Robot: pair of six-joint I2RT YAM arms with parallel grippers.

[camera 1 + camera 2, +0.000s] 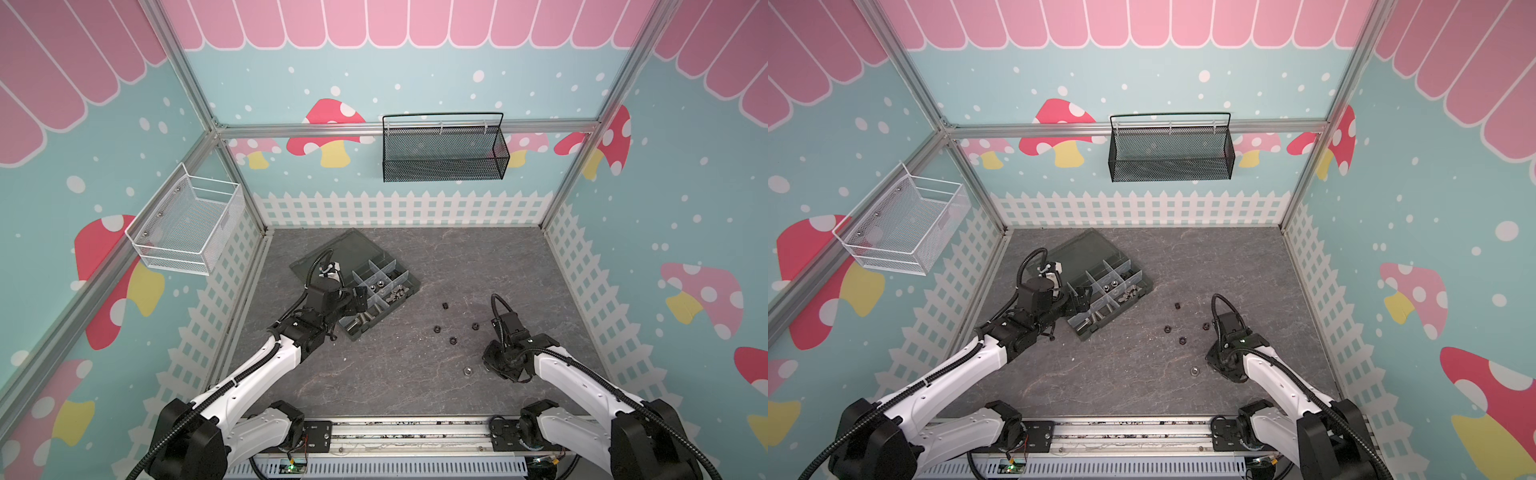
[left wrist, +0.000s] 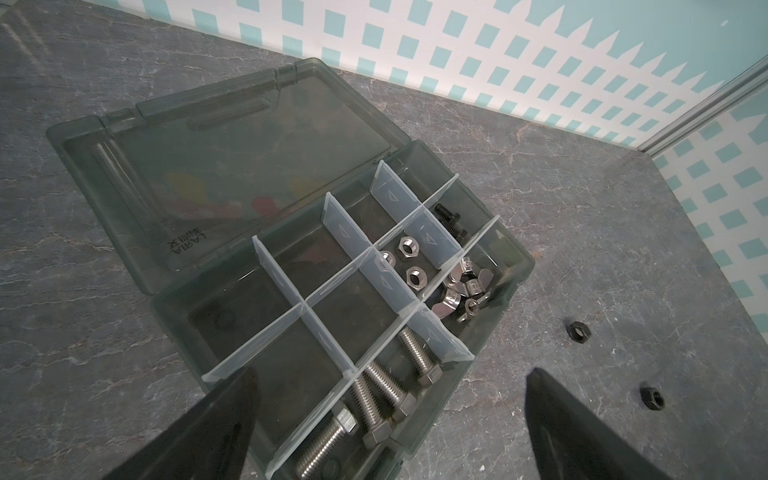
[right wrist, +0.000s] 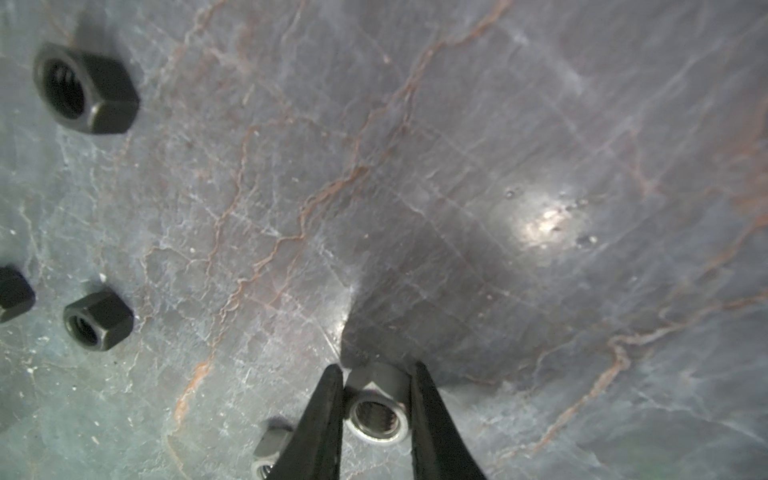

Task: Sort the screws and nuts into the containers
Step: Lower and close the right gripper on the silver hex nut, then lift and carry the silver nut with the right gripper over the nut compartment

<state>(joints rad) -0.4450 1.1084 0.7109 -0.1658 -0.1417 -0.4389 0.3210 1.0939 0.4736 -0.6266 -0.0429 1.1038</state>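
Note:
The dark organiser box [image 2: 249,332] lies open; its containers hold silver screws [image 2: 415,353], silver hex nuts [image 2: 409,262], winged nuts [image 2: 465,291] and a black screw [image 2: 446,214]. My left gripper [image 2: 392,374] hangs open over the box's near end [image 1: 360,298]. Low on the table, my right gripper [image 3: 376,368] is shut on a silver nut [image 3: 376,409]. A second silver nut [image 3: 266,451] lies just beside its finger [image 1: 467,370]. Black nuts [image 1: 452,341] lie scattered between the box and the right gripper [image 1: 492,365], and show in both top views [image 1: 1182,341].
The box's lid [image 1: 345,249] lies flat behind it toward the back wall. A white wire basket [image 1: 187,224] hangs on the left wall and a black mesh basket [image 1: 442,151] on the back wall. Bare grey table [image 1: 374,374] lies at the front.

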